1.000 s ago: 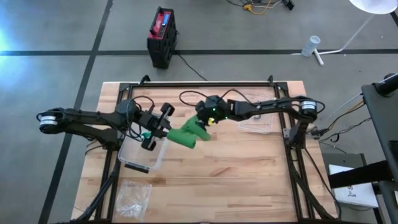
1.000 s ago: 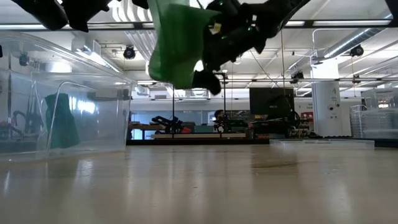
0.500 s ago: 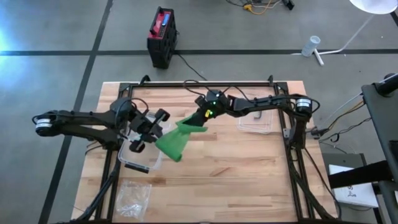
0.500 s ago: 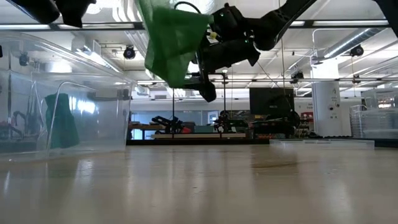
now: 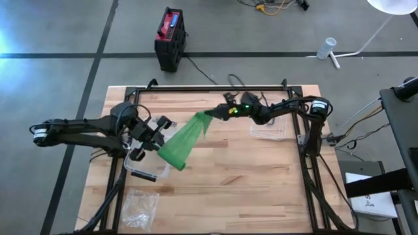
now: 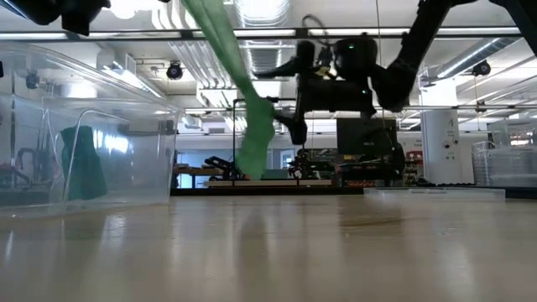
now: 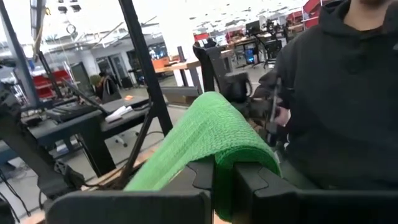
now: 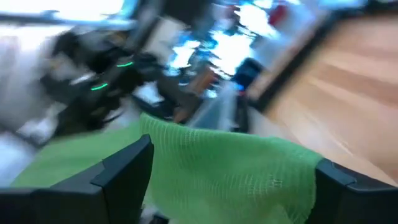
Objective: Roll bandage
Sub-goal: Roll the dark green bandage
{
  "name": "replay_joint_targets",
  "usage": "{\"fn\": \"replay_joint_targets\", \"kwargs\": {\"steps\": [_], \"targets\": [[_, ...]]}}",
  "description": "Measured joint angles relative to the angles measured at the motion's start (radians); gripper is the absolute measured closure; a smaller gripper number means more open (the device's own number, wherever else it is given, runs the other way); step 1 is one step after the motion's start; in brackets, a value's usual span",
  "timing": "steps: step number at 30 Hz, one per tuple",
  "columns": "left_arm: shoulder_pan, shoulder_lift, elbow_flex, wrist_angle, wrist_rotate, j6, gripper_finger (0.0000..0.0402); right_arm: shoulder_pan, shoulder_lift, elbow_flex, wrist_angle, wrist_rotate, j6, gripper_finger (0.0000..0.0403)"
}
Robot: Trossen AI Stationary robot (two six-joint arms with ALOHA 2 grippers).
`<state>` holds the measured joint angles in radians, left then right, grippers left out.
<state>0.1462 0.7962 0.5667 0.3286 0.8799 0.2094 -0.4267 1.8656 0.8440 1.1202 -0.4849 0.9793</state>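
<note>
Arms stretched toward each other above wooden worktop (image 5: 248, 176). Green bandage (image 5: 183, 140) held up in air between them. Left claw (image 5: 155, 137) pinched tight on upper end, over clear box (image 5: 145, 166). Right claw (image 5: 214, 115) spread wide, lower end of bandage draped between its fingers. Grey floor seen around worktop from above. Only left wrist view shows person in dark hoodie (image 7: 342, 99) behind.
</note>
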Motion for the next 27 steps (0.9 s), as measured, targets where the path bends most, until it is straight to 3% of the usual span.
{"fn": "replay_joint_targets", "kwargs": {"steps": [3, 6, 10, 18, 23, 27], "targets": [[-0.001, -0.003, 0.000, -0.001, 0.011, 0.008, 0.0395, -0.023, -0.001, -0.024, 0.083, -0.129, -0.037, 0.0103], [-0.002, -0.002, 0.001, 0.001, 0.019, 0.020, 0.0395, -0.032, -0.001, -0.023, 0.073, -0.190, -0.034, 0.0105], [-0.001, 0.001, 0.009, 0.000, 0.011, 0.019, 0.0395, -0.057, -0.004, -0.011, -0.054, -0.252, -0.090, 0.0096], [-0.001, -0.003, 0.009, 0.012, -0.066, -0.019, 0.0395, -0.100, -0.049, -0.006, -0.148, -0.242, -0.235, 0.0098], [-0.001, -0.002, 0.009, 0.033, -0.204, -0.051, 0.0395, -0.031, -0.159, -0.005, -0.143, -0.169, -0.417, 0.0110], [0.000, 0.001, 0.009, 0.038, -0.342, -0.100, 0.0393, 0.059, -0.260, -0.005, -0.189, -0.047, -0.626, 0.0116]]}}
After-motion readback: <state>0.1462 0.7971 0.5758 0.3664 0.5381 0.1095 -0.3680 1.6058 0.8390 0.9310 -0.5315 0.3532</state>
